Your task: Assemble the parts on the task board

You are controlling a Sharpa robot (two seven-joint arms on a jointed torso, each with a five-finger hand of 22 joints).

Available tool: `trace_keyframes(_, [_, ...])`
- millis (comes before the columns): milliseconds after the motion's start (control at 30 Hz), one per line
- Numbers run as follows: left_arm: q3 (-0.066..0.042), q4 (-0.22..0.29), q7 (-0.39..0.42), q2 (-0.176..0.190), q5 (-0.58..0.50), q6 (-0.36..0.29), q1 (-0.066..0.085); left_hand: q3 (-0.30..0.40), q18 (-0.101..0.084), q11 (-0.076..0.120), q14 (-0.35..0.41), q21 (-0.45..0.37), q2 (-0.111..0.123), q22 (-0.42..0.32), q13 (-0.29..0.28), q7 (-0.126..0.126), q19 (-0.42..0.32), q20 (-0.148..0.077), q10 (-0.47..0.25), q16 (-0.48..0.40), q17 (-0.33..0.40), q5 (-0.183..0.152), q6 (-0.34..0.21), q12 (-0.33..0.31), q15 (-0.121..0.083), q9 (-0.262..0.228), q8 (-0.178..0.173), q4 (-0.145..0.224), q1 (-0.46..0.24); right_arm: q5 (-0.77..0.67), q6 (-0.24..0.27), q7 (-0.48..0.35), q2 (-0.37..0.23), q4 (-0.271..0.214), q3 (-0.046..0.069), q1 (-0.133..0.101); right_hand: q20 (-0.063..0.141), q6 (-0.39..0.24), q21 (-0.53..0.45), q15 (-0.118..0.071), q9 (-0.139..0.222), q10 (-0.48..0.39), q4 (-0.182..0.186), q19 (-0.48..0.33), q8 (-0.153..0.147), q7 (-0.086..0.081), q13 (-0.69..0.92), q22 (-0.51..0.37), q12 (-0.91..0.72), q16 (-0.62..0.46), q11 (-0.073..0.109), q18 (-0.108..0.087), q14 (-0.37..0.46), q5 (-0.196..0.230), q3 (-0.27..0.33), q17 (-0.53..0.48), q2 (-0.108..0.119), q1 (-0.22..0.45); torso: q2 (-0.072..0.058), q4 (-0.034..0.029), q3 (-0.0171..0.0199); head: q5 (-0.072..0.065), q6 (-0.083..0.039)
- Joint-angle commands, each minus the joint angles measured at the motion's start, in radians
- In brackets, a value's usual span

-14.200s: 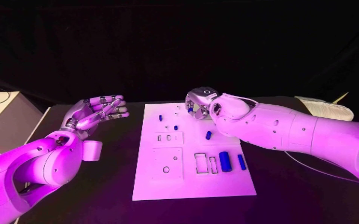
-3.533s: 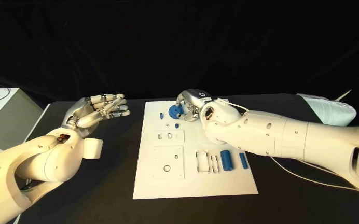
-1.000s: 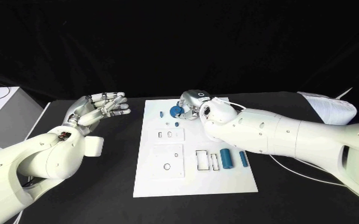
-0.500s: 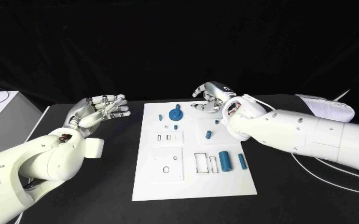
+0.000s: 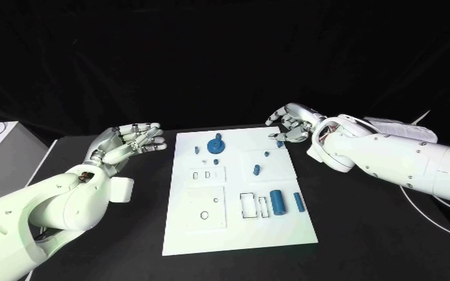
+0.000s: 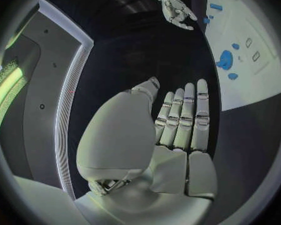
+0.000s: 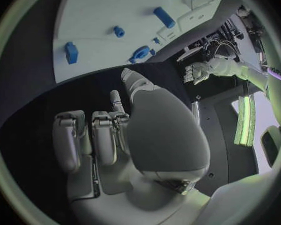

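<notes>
- Black table (image 5: 375, 229) with dark backdrop all round; the white task board (image 5: 235, 222) lies mid-table, long side running away from the robot.
- Blue parts on it — a round disc piece (image 5: 216, 145) near the far edge, a big cylinder (image 5: 277, 200) and a slimmer one (image 5: 299, 202) near the right edge.
- Left hand (image 5: 129, 142) hovers off the board's left edge, fingers slightly curled and close together, holding nothing.
- Right hand (image 5: 292, 123) sits past the far right corner, fingers loosely curled but spread, nothing in it.
- Bare table on both sides of the board.
</notes>
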State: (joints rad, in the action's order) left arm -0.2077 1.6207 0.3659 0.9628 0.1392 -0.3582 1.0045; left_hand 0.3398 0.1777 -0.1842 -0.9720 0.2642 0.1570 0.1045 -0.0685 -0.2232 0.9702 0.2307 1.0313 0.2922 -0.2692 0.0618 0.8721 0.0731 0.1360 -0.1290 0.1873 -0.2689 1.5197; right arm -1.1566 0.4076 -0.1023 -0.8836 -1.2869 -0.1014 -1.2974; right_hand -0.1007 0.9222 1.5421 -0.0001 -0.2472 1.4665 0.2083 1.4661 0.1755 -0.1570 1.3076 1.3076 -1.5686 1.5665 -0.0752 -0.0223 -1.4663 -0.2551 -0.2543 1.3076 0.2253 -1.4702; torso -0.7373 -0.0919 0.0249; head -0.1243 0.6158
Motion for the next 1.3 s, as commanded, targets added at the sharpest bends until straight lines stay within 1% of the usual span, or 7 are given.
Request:
trace_keyframes(33, [-0.001,-0.001,0.008,-0.003,-0.001,0.02,-0.005,0.006,0.005,0.002,0.005,0.004,0.009,-0.001,0.0,-0.016,-0.001,0.003,0.006,0.004,-0.002,-0.004,-0.002,-0.004,-0.001,0.001,-0.006,0.001,0.005,-0.017,-0.095,-0.051,-0.011,0.017,0.0,0.001,-0.006,-0.003,0.004,0.005,0.002,0.104,-0.007,0.089,-0.004,-0.006,0.263,0.233,-0.002,0.004,-0.006,0.013,-0.104,-0.005,0.001,0.263,0.001,-0.01,0.0,0.0016,-0.0003,-0.009,0.003])
trace_keyframes(167, [-0.001,-0.001,0.008,-0.003,-0.001,0.02,-0.01,0.006,0.005,0.002,0.005,0.004,0.009,-0.001,0.0,-0.016,-0.001,0.003,0.006,0.004,-0.002,-0.004,-0.002,-0.004,-0.001,0.001,-0.006,0.001,0.005,-0.044,-0.102,-0.045,-0.02,0.047,-0.001,0.003,-0.006,-0.004,0.004,0.005,0.002,0.104,-0.007,0.089,-0.004,-0.006,0.263,0.233,-0.002,0.004,-0.006,0.013,-0.104,-0.006,0.001,0.263,0.002,-0.01,-0.001,0.0005,0.0008,-0.012,0.006])
trace_keyframes(433, [-0.001,-0.002,0.008,-0.001,-0.001,0.02,-0.012,0.006,0.005,0.002,0.005,0.004,0.009,-0.001,0.0,-0.016,-0.001,0.003,0.006,0.004,-0.002,-0.004,-0.002,-0.004,-0.001,0.001,-0.006,0.001,0.005,-0.063,-0.107,-0.036,-0.023,0.089,-0.001,0.008,-0.006,-0.006,0.004,0.005,0.003,0.104,-0.007,0.089,-0.006,-0.007,0.263,0.233,-0.002,0.004,-0.007,0.013,-0.104,-0.006,0.002,0.263,0.004,-0.009,0.0,-0.001,-0.0014,-0.012,0.009])
trace_keyframes(733, [-0.001,-0.002,0.008,0.001,-0.001,0.019,-0.013,0.006,0.005,0.002,0.005,0.004,0.009,-0.001,0.0,-0.016,-0.001,0.003,0.006,0.004,-0.002,-0.004,-0.002,-0.004,-0.001,0.001,-0.006,0.001,0.005,-0.07,-0.115,-0.028,-0.003,0.114,-0.002,0.024,-0.007,-0.01,0.003,0.006,0.004,0.104,-0.004,0.089,-0.008,-0.008,0.263,0.232,-0.002,0.004,-0.008,0.013,-0.104,-0.006,0.003,0.263,0.005,-0.005,-0.001,-0.0012,-0.0014,-0.008,0.014])
trace_keyframes(933, [-0.001,-0.001,0.008,0.002,-0.001,0.018,-0.013,0.008,0.005,0.002,0.005,0.004,0.01,-0.001,0.0,-0.015,-0.001,0.003,0.007,0.004,-0.003,-0.004,-0.002,-0.004,-0.001,0.001,-0.006,0.003,0.007,-0.069,-0.124,-0.023,0.01,0.131,-0.004,0.038,-0.007,-0.01,0.002,0.007,0.004,0.104,-0.003,0.089,-0.008,-0.008,0.263,0.231,-0.002,0.004,-0.008,0.013,-0.104,-0.007,0.003,0.263,0.004,-0.004,0.0,-0.0015,-0.0037,-0.007,0.019])
trace_keyframes(1167, [-0.001,-0.001,0.008,0.004,-0.001,0.017,-0.013,0.008,0.005,0.002,0.005,0.004,0.01,-0.001,0.0,-0.015,-0.001,0.003,0.007,0.004,-0.003,-0.004,-0.002,-0.004,-0.001,0.001,-0.006,0.003,0.007,-0.069,-0.122,-0.016,0.023,0.146,-0.005,0.049,-0.007,-0.01,0.004,0.007,0.005,0.104,0.0,0.09,-0.009,-0.009,0.263,0.233,-0.002,0.004,-0.009,0.014,-0.104,-0.01,0.002,0.263,0.002,-0.001,0.0,-0.0003,-0.0019,-0.005,0.022])
trace_keyframes(1300, [-0.001,-0.001,0.008,0.003,0.0,0.017,-0.013,0.008,0.005,0.002,0.005,0.004,0.01,-0.001,0.0,-0.015,-0.001,0.003,0.007,0.004,-0.003,-0.004,-0.002,-0.004,-0.001,0.001,-0.006,0.003,0.007,-0.074,-0.103,-0.004,0.033,0.155,-0.005,0.052,-0.008,-0.004,0.005,0.008,0.005,0.104,0.005,0.09,-0.007,-0.009,0.263,0.234,-0.002,0.004,-0.009,0.014,-0.104,-0.016,-0.007,0.263,-0.01,0.0,0.001,-0.0012,-0.003,-0.006,0.024])
